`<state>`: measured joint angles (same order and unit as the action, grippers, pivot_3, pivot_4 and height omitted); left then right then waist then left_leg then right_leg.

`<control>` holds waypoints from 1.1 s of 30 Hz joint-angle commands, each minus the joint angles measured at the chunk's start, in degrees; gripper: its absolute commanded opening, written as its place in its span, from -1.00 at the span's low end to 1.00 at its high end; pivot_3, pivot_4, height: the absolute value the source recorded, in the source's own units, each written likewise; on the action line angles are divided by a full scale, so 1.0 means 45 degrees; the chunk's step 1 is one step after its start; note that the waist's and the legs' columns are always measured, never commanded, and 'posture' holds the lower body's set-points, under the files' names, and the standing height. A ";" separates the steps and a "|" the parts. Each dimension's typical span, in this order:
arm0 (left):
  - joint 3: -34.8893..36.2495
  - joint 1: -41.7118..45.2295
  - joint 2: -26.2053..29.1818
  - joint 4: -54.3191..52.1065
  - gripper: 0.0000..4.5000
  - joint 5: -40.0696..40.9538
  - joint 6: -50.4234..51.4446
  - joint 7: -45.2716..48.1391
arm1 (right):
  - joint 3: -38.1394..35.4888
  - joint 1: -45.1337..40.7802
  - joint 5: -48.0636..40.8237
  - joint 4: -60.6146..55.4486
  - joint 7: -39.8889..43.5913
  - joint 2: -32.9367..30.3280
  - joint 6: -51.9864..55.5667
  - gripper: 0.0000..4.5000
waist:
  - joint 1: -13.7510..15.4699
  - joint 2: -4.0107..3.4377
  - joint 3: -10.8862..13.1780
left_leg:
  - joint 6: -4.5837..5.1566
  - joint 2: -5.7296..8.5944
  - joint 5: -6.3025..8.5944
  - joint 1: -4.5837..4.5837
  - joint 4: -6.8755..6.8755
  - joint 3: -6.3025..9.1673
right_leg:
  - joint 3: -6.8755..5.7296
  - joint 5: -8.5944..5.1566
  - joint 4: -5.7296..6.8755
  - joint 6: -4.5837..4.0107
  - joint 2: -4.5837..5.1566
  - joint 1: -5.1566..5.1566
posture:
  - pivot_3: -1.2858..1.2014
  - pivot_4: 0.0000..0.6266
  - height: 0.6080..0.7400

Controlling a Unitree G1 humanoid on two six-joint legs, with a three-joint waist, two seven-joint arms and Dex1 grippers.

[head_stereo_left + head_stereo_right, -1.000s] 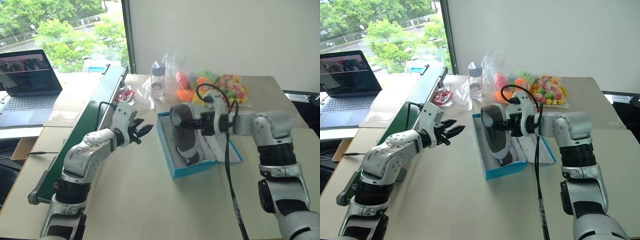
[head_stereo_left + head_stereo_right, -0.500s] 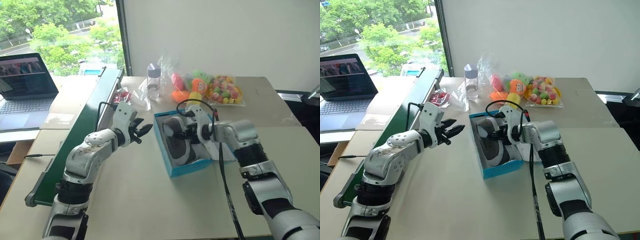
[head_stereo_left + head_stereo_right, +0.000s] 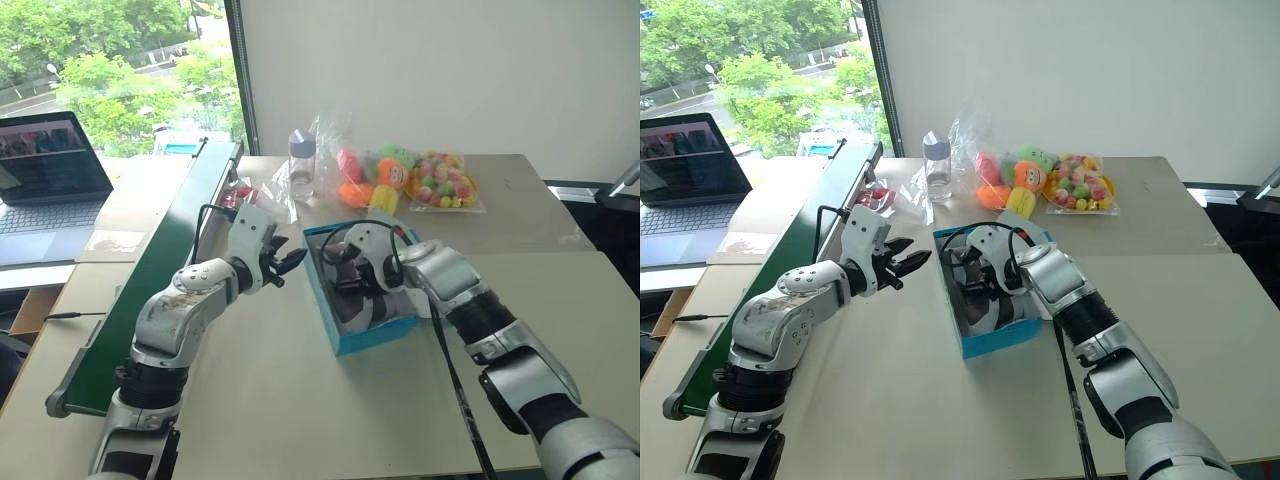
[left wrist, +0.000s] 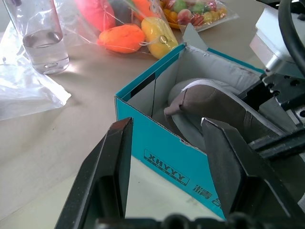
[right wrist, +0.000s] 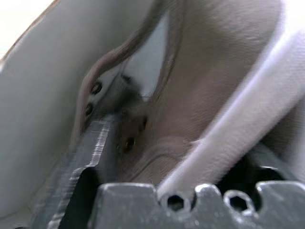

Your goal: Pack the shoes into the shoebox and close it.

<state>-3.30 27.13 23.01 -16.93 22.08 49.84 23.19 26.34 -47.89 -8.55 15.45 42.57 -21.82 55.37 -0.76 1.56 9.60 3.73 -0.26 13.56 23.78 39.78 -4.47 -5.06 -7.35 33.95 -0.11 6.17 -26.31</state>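
Note:
The blue shoebox [image 3: 372, 335] stands open in the middle of the table, with black lettering on its side [image 4: 164, 164]. The grey shoes [image 4: 217, 102] lie inside it, pale soles showing. My right gripper [image 3: 343, 278] reaches down into the box, its fingers [image 5: 88, 152] spread wide around a shoe's upper [image 5: 214, 81]. My left gripper [image 3: 287, 262] hovers just left of the box's far left corner. It is open with nothing between its fingers [image 4: 114, 162].
Behind the box stand a clear water bottle [image 3: 299, 162] and plastic bags of colourful plush toys [image 3: 405, 175]. A long green board [image 3: 165, 265] runs along the table's left edge. A laptop [image 3: 45, 170] sits beyond it. A black cable [image 3: 455, 385] hangs along my right arm.
My right gripper came down and left with the shoe, rolled, and set it into the box, then its jaws spread. The left gripper kept its place. The camera shifted.

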 commanded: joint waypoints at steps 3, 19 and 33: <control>-0.0022 0.0289 -0.0002 -0.0323 0.07 -0.0108 -0.0228 0.0111 | -0.1777 -0.0647 -0.1096 -0.1939 0.0121 -0.0180 0.2448 0.84 | 0.0110 -0.0008 0.0014 | 0.0005 0.0004 -0.0008 0.0023 -0.0001 0.0001 | -0.0002 -0.0002 -0.0003 -0.0001 0.0000 -0.0012 | 0.03 -0.52 1.00; -0.0918 0.1417 0.1319 0.0799 0.07 -0.0232 -0.0874 0.2963 | -0.5304 0.0106 -0.4264 -0.6650 0.1597 -0.4839 0.4475 -0.08 | 0.0356 0.0003 0.0045 | 0.0095 0.0040 -0.0056 0.0158 0.0003 0.0001 | -0.0013 -0.0015 -0.0011 0.0003 0.0024 -0.0128 | 0.03 -0.52 1.00; -0.2503 0.2772 0.2340 0.1753 0.07 -0.0129 -0.2145 0.7563 | -1.2103 0.5852 -0.8225 -1.2114 0.2066 -0.7696 0.8194 -0.99 | 0.0487 0.0024 0.0060 | 0.0124 0.0046 -0.0039 0.0194 0.0014 -0.0012 | -0.0008 -0.0036 -0.0013 0.0034 0.0049 -0.0152 | 0.03 -0.52 1.00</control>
<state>-14.52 37.14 32.28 -9.77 21.61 42.35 53.95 -20.71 -24.46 -39.84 -33.20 51.98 -56.71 89.72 1.44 1.67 9.88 4.28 -0.06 13.38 24.65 39.85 -4.50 -5.11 -7.52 33.90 0.05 6.38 -26.99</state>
